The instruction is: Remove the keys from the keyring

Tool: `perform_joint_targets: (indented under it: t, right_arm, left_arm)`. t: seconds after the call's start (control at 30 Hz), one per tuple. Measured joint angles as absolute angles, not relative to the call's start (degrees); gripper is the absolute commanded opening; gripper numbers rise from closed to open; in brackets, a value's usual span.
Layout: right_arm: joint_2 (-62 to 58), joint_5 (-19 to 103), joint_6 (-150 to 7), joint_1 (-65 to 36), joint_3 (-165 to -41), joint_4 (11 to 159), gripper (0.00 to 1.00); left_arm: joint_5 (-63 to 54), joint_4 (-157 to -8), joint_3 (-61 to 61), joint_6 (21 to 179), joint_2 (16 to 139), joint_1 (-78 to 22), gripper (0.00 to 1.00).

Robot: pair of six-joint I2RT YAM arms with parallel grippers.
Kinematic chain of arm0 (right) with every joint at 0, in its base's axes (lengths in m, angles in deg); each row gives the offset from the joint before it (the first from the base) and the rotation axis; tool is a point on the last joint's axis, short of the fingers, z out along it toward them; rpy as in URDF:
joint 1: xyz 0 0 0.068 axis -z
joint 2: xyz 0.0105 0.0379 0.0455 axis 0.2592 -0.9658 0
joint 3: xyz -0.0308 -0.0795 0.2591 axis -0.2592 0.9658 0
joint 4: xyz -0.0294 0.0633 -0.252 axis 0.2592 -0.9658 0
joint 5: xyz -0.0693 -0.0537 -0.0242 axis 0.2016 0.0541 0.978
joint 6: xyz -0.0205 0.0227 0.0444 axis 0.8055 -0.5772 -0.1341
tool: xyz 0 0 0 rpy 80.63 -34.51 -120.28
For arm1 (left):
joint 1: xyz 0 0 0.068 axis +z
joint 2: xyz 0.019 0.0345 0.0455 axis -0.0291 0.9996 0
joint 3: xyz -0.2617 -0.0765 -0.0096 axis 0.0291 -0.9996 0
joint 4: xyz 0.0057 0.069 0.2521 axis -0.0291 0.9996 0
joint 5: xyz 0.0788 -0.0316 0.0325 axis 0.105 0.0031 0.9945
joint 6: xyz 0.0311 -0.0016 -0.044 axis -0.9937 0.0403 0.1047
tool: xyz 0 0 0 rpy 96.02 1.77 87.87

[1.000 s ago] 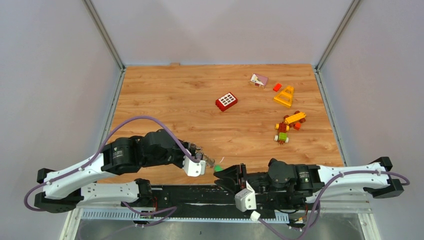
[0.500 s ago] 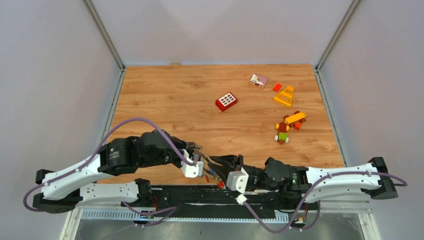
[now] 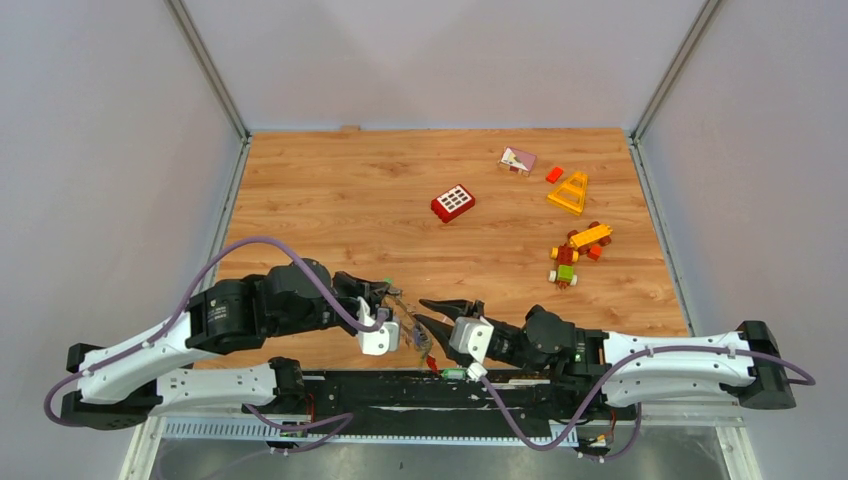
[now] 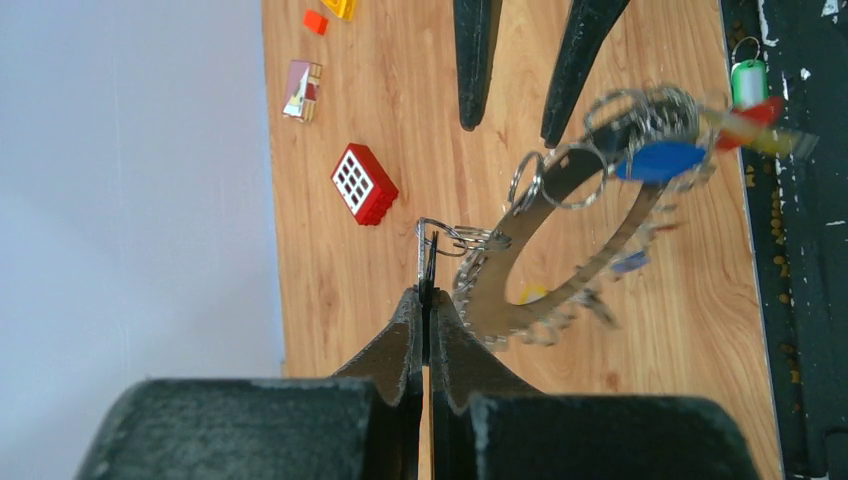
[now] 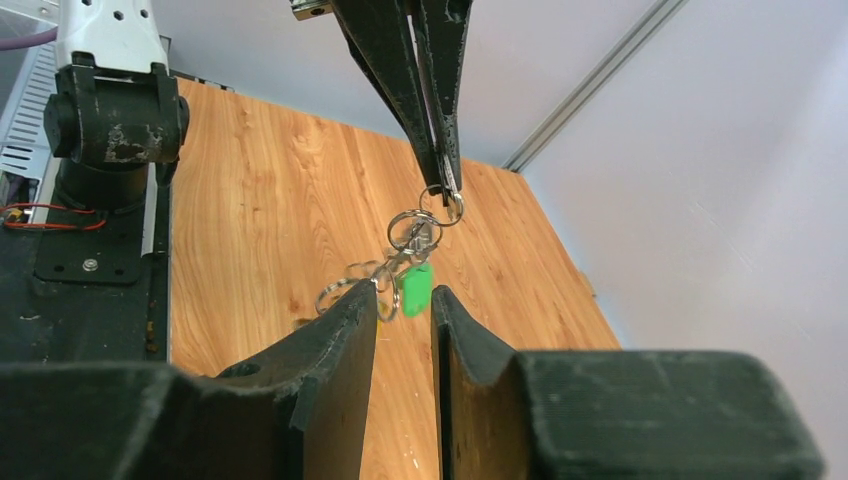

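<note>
**Steel bunch strung up between two sets of fingers**

Pinching hard with the left fingers (image 4: 427, 298), shut flat on a small wire ring (image 4: 432, 232) at the edge of the keyring (image 4: 525, 215). Holding that whole keyring up off the wooden surface (image 3: 330, 200), near the front edge, tilted, with the keys (image 4: 655, 160) fringed all round it: blue head, red head, plenty of plain silver. Facing the bunch with the right fingers (image 5: 405, 300), parted to a middling gap and gripping nothing. Hovering just short of a green-tagged key (image 5: 415, 285) dangling low off the bunch. Poking one dark tip right up beside the keyring's rim. Touching or not, cannot tell. Well apart, farther back on the surface: red brick (image 3: 452, 203) and a scatter of other toy bricks (image 3: 570, 190).
</note>
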State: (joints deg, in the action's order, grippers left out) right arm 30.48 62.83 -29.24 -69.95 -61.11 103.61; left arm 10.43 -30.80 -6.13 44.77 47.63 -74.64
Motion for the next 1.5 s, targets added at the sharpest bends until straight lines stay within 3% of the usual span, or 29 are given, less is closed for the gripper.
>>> perform_joint_targets:
  t: [1.5]
  right_arm:
    - [24.7, 65.5, -34.6, -68.9, -58.5, 116.5, 0.24]
  left_arm:
    - [10.9, -33.2, -7.5, 46.8, 48.0, -74.6, 0.00]
